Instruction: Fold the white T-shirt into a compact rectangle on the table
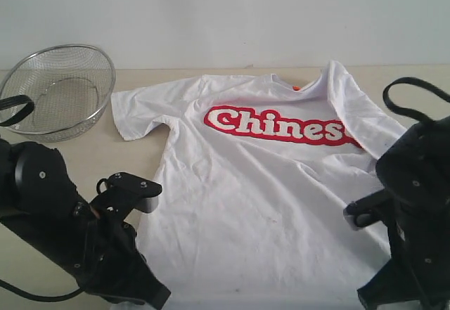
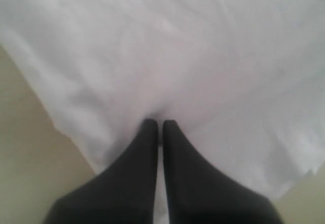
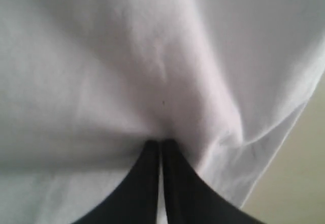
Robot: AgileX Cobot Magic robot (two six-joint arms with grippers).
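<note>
Your left fingers [image 2: 146, 150], right fingers [image 3: 148, 160] clamped shut on white cotton T-shirt [image 1: 267, 183] at pale beige desk [image 1: 105, 148] near edge; hem corners hidden.

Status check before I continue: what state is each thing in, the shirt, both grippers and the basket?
white T-shirt: spread print-up on the table, wrinkled, not yet folded.
left gripper: jaws shut, pinching shirt fabric near its edge.
right gripper: jaws shut, shirt fabric puckered at the tips.
wire-mesh basket: upright, empty.
</note>
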